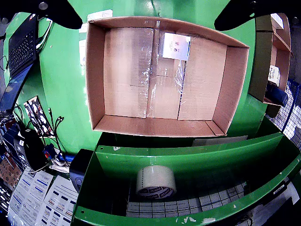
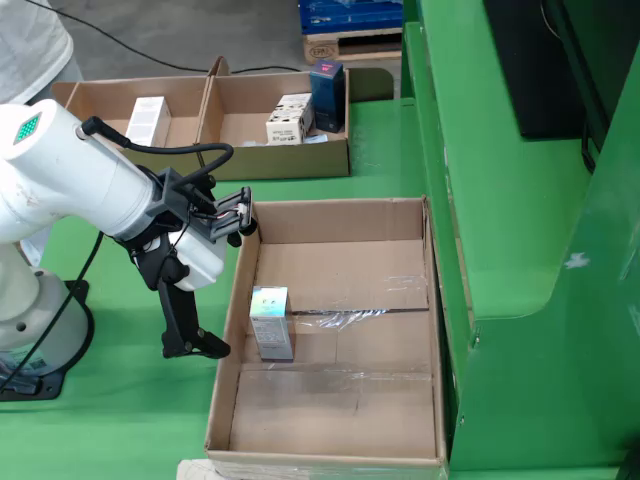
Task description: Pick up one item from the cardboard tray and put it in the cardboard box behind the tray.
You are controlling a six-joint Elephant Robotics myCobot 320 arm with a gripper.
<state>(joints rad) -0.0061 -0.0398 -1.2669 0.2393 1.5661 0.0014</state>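
From the gripper's own camera, the open cardboard box (image 1: pixel 164 75) lies below, a small white carton (image 1: pixel 176 46) standing upright near its top edge. The two dark fingers (image 1: pixel 56 12) at the upper corners stand apart with nothing between them.

In the fixed view the gripper (image 2: pixel 205 290) hangs spread and empty just outside the box's left wall, the carton upright inside it. The drop looks done; next comes swinging back to the tray (image 2: pixel 205 125) at the table's far edge.
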